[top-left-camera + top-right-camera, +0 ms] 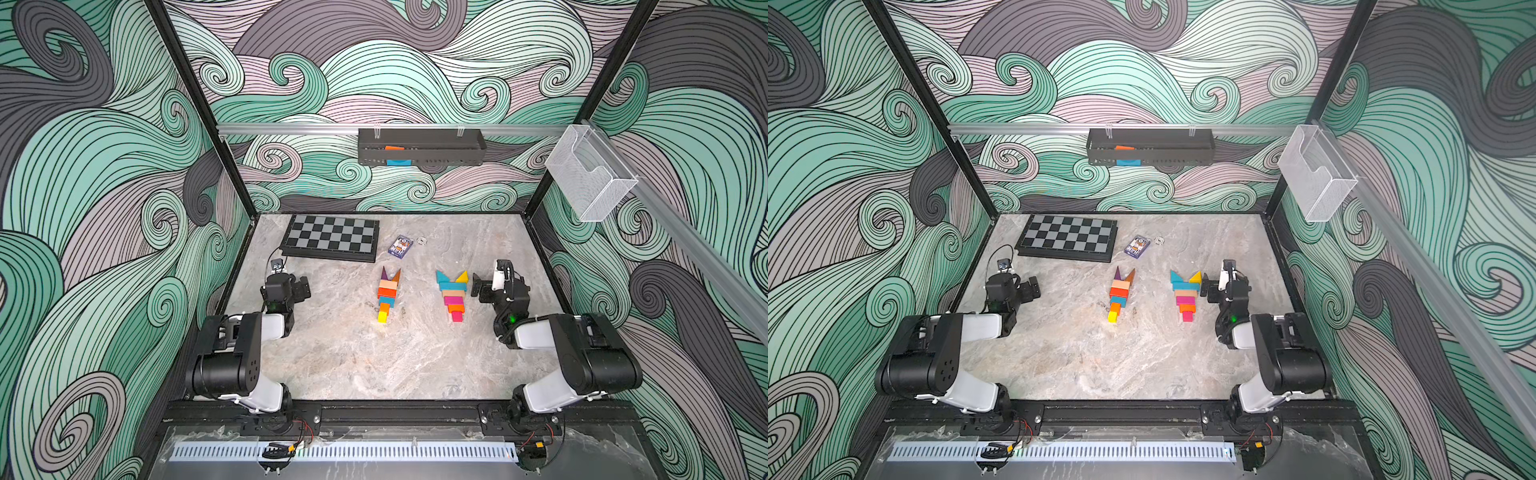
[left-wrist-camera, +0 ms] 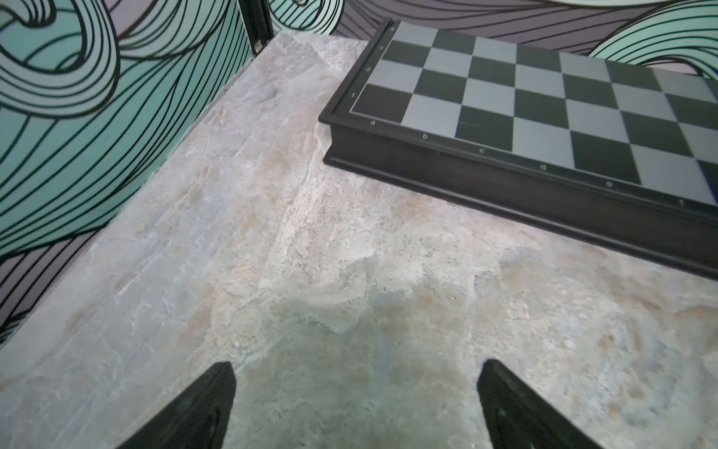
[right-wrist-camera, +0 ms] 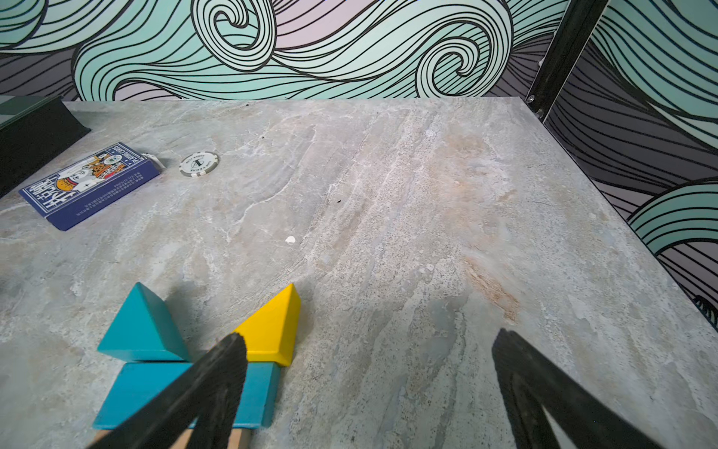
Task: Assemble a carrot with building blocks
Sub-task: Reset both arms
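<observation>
Two carrot-shaped rows of building blocks lie flat on the table in both top views. The left row point(image 1: 387, 296) has purple and brown wedges at its far end and a yellow cube at its near tip. The right row point(image 1: 452, 296) has a teal wedge point(image 3: 142, 330) and a yellow wedge point(image 3: 272, 330) above a teal cuboid point(image 3: 258, 392), and a pink tip. My right gripper point(image 3: 369, 338) is open and empty just right of the yellow wedge, one finger over the teal cuboid. My left gripper point(image 2: 355, 367) is open over bare table, well left of the left row.
A black-and-grey chessboard point(image 1: 332, 237) lies at the back left, close ahead of the left gripper. A purple card box point(image 3: 89, 182) and a poker chip point(image 3: 198, 163) lie behind the rows. A black tray point(image 1: 419, 145) and a clear holder point(image 1: 586, 174) hang on the rails.
</observation>
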Controlling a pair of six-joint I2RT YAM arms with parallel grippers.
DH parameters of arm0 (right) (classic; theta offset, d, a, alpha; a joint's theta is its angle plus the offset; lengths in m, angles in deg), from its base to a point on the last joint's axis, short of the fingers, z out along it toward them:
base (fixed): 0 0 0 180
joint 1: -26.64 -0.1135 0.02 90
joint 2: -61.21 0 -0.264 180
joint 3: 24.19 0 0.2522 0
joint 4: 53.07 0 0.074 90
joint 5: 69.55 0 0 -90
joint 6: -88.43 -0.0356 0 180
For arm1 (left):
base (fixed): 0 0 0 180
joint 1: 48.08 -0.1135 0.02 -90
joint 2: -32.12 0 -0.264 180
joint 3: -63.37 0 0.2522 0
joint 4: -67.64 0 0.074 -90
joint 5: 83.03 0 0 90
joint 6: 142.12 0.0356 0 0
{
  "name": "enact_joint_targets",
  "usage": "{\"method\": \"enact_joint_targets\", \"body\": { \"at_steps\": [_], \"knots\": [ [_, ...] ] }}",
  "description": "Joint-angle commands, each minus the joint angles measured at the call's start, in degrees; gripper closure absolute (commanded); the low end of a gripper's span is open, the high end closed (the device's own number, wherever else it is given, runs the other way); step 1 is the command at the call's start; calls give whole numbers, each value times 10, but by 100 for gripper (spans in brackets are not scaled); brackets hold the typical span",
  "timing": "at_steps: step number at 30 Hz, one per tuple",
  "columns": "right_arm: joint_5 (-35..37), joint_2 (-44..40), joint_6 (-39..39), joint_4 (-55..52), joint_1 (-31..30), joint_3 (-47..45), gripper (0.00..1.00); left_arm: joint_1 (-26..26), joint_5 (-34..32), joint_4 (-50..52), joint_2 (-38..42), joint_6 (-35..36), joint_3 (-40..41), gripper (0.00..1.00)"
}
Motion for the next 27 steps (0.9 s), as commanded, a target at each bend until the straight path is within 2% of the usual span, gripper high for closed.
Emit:
{"method": "enact_joint_targets", "body": {
  "at_steps": [1,12,15,27],
  "knots": [
    [-12,4,12,8,2,17,1,4,11,-21,1,13,-14,1],
    [-12,3,12,8,2,17,1,5,10,-27,1,14,-11,1],
    [-13,3,12,8,2,17,1,19,-23,-27,-1,14,-14,1],
    [-12,3,12,8,2,17,1,32,-55,-37,-1,17,-9,1]
  ]
}}
